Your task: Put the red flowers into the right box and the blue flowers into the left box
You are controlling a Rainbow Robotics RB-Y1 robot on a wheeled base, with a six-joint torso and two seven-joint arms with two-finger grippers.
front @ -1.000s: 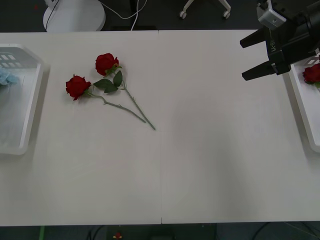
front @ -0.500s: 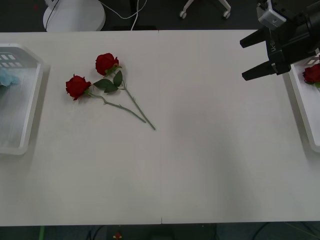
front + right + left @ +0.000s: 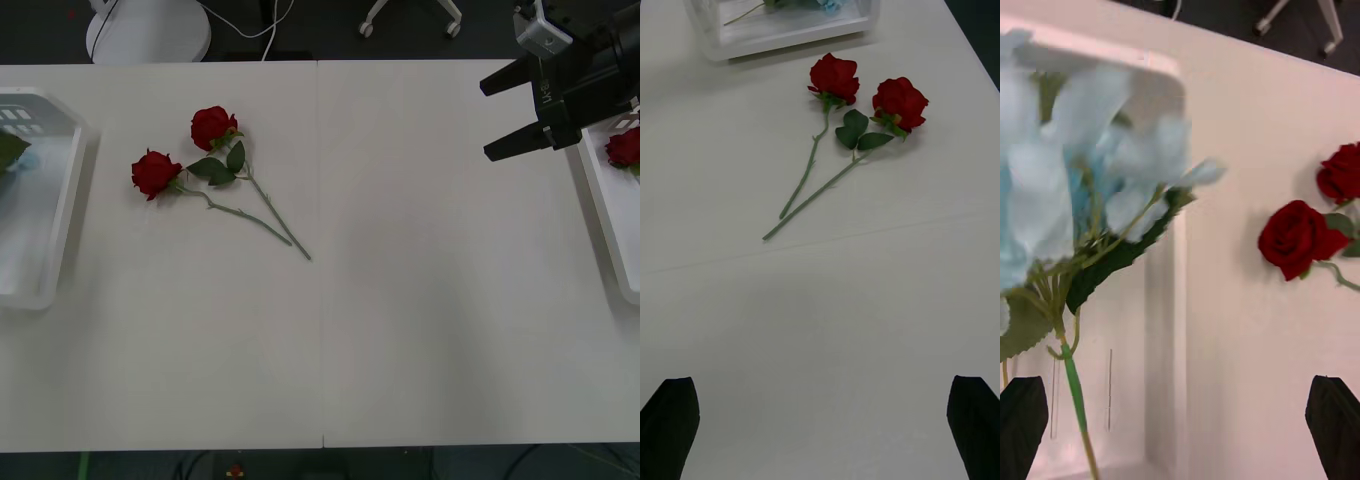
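Two red flowers (image 3: 156, 172) (image 3: 211, 126) lie on the white table with stems converging; the right wrist view shows them ahead (image 3: 834, 76) (image 3: 899, 103). A third red bloom (image 3: 625, 147) rests in the right box (image 3: 600, 215). My right gripper (image 3: 485, 120) hovers open beside that box, black fingers apart and nothing between them (image 3: 820, 427). In the left wrist view, blue flowers (image 3: 1090, 172) hang blurred over the left box (image 3: 1176, 262), with my left gripper (image 3: 1180, 427) open behind them. A green leaf (image 3: 10, 150) shows in the left box (image 3: 70, 200).
The table's far edge runs along the top of the front view, with chair bases and a cable on the dark floor beyond. A seam (image 3: 320, 250) splits the tabletop down the middle. Bare table stretches between the roses and the right box.
At the left box's edge in the front view, the pale blue cluster has given way to a dark green leaf. The right arm and the two roses on the table have not moved.
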